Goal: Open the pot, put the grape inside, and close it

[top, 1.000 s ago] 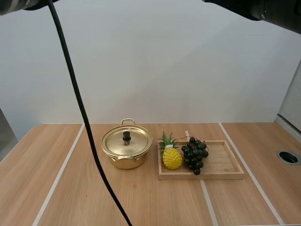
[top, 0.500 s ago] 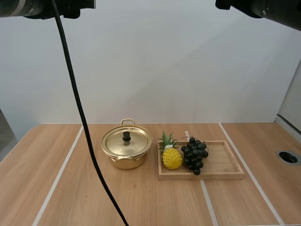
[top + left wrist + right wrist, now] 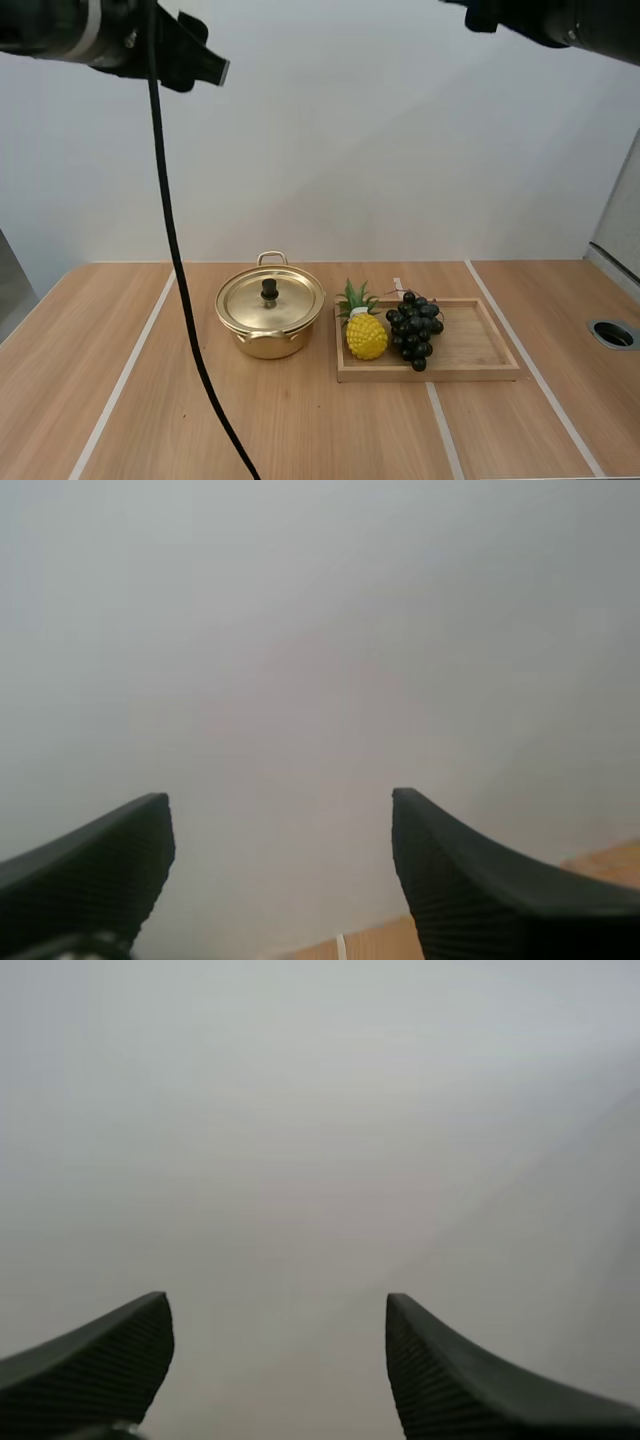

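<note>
**High view.** A gold pot (image 3: 270, 325) stands left of centre on the table (image 3: 300, 430). Its lid (image 3: 285, 300) is seated shut with the black knob (image 3: 269, 290) upright, so the contents cannot be seen. Just beside the pot, on its right, lies a wooden tray (image 3: 480, 345). The tray holds a pineapple (image 3: 366, 335) at its left end and the grapes (image 3: 413, 328) just beside it, near the middle; the tray's right half is bare wood. Open table lies in front of both containers, left of the pot and right of the tray, and a round hole (image 3: 613, 333) sits near the table's right edge. The left arm (image 3: 110, 35) and right arm (image 3: 560, 20) reach in high above, well apart from the table. The left arm is above and to the left of the pot, the right arm above and to the right of the tray. **Left wrist view.** The left gripper (image 3: 280, 820) is released: its fingers (image 3: 100, 870) stand wide apart, ribbed faces inward, grasping nothing. A strip of table shows beyond them, below a pale wall (image 3: 320, 630). **Right wrist view.** The right gripper (image 3: 278, 1310) is likewise spread and grasps nothing, facing the wall. The grapes lie on the tray, well below and apart from both grippers.
</note>
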Robot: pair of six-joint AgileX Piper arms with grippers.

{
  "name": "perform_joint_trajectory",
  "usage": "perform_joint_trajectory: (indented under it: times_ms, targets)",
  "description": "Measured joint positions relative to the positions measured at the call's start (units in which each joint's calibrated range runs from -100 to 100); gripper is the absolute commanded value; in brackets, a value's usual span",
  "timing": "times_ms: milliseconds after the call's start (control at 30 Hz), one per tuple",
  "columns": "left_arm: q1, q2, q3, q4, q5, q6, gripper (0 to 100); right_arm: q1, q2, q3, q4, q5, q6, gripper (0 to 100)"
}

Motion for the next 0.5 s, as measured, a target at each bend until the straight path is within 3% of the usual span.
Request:
perform_joint_trajectory:
  times_ms: [233, 500]
  targets:
    - [0.0, 12.9, 0.0, -8.9, 15.0, 10.7, 100, -2.1, 1.8, 0.0, 0.2, 13.6, -8.0, 100]
    - [0.0, 23.0, 0.4, -12.6, 22.0, 16.7, 100, -2.1, 4.2, 0.0, 8.9, 25.5, -18.1, 100]
